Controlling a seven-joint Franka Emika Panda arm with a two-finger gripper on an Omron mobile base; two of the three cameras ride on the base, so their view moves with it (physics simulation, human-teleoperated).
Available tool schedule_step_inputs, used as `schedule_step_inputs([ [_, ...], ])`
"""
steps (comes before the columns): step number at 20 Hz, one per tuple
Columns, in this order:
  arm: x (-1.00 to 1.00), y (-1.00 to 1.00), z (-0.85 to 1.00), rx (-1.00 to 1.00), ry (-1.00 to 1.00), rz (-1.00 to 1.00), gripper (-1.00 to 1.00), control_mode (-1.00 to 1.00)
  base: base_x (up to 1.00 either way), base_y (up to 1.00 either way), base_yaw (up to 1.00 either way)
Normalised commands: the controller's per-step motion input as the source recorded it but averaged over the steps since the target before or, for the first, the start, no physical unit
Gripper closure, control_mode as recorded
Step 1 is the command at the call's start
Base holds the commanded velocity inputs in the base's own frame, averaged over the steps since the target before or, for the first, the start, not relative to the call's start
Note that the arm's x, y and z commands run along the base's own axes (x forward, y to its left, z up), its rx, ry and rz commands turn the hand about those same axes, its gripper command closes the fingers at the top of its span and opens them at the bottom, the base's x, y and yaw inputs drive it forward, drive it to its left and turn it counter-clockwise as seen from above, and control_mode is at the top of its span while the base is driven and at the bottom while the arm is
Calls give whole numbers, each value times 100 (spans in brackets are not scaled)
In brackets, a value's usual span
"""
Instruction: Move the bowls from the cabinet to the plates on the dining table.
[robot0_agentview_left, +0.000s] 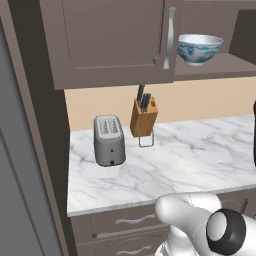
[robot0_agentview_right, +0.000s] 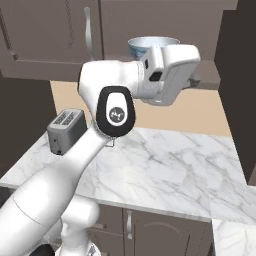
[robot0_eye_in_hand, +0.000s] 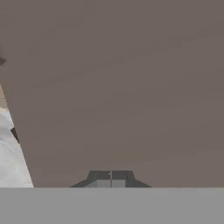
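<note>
A white bowl with a blue pattern (robot0_agentview_left: 199, 48) stands upright on the open shelf of the dark grey-brown cabinet (robot0_agentview_left: 110, 40), just right of a closed door with a long silver handle. From the right base, my white hand covers the lower part of that bowl (robot0_agentview_right: 150, 45). In the hand view my gripper (robot0_eye_in_hand: 110, 178) is shut, its tips together with nothing between them, close to a flat grey-brown surface. The plates and the dining table are out of view.
Below the cabinet runs a marble counter (robot0_agentview_left: 190, 160) over drawers with wavy pulls (robot0_agentview_left: 130, 220). On it stand a silver toaster (robot0_agentview_left: 109, 140) and a wooden knife block (robot0_agentview_left: 143, 117) near the wall. A dark panel (robot0_agentview_right: 235, 75) rises at the right.
</note>
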Motion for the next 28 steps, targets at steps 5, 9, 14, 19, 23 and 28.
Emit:
schedule_step_inputs([
  [5, -9, 59, 0, 1, 6, 14, 100, -100, 0, 0, 0],
  [9, -9, 62, 0, 0, 1, 14, 100, -100, 0, 0, 0],
  [14, -7, 53, 0, 0, 0, 13, 100, -100, 0, 0, 0],
  [19, -8, 50, 0, 0, 0, 13, 100, -100, 0, 0, 0],
  [23, -1, 59, 0, 0, 0, 14, 100, -100, 0, 0, 0],
  [28, 0, 61, 0, -1, 0, 13, -100, -100, 0, 0, 0],
])
